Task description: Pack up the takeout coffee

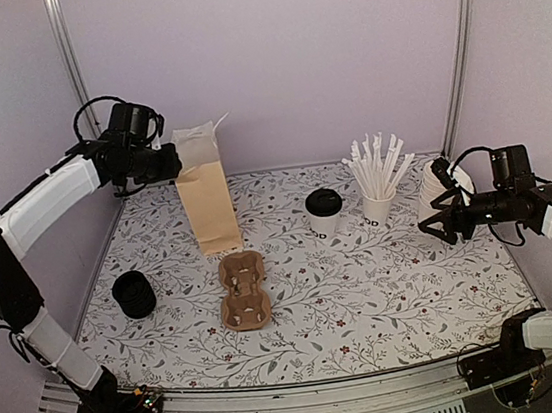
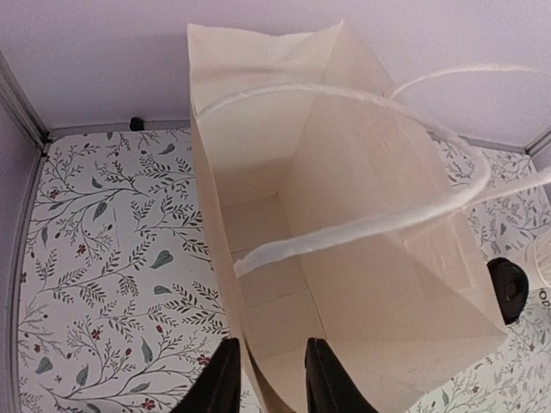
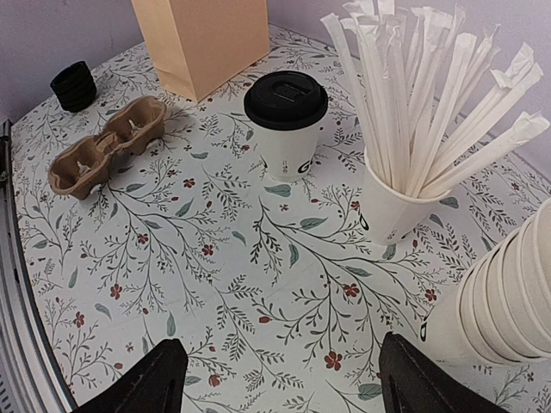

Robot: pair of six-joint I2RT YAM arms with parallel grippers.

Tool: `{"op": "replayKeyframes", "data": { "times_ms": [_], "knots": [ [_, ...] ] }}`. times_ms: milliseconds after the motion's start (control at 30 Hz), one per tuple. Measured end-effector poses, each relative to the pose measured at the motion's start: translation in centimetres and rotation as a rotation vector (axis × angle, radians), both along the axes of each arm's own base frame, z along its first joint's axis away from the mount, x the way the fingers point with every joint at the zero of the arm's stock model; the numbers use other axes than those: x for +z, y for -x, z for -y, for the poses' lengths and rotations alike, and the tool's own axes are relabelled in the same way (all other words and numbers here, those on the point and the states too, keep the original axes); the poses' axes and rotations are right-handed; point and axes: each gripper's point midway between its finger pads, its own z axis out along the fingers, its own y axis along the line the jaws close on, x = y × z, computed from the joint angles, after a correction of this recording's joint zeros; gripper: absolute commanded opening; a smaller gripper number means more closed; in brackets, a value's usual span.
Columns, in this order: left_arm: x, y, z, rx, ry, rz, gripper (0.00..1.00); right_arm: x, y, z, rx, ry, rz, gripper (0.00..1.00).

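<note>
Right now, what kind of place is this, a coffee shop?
Probably a pretend takeout counter for robot practice: a black-lidded white paper coffee cup, a white paper cup of wrapped straws and a brown cardboard cup carrier.

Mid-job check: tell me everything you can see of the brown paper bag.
The brown paper bag stands upright and open at the back left of the table, behind the cardboard cup carrier. Plain tan paper, flat creased bottom, two white twisted handles; inside looks empty. The left pincer straddles its rim, one finger inside, one outside, a gap between them.
</note>
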Motion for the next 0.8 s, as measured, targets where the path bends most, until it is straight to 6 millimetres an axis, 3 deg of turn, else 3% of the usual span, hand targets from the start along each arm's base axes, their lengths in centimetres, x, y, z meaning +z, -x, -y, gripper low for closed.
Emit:
{"op": "replayKeyframes", "data": {
  "times_ms": [167, 400, 433, 533, 567, 800],
  "knots": [
    [2.1, -0.5, 0.0, -0.01, -0.01, 0.051, 0.01, 0.0, 0.0, 0.0, 0.0, 0.0, 0.0, 0.8],
    [5.0, -0.6, 0.3, -0.043, -0.008, 0.12, 0.0, 0.0, 0.0, 0.0, -0.001, 0.001, 0.0, 0.8],
    [5.3, -0.5, 0.3, -0.047, -0.007, 0.126, 0.08, 0.0, 0.0, 0.0, -0.002, 0.002, 0.0, 0.8],
    [6.3, -0.2, 0.3, -0.054, -0.005, 0.144, 0.49, 0.0, 0.0, 0.0, -0.003, 0.003, 0.001, 0.8],
    [6.7, -0.1, 0.2, -0.051, -0.004, 0.147, 0.55, 0.0, 0.0, 0.0, -0.003, 0.003, 0.0, 0.8],
    [7.7, -1.0, 0.3, -0.036, -0.015, 0.143, 0.59, 0.0, -0.1, 0.1, -0.005, 0.005, 0.001, 0.8]
  ]
}}
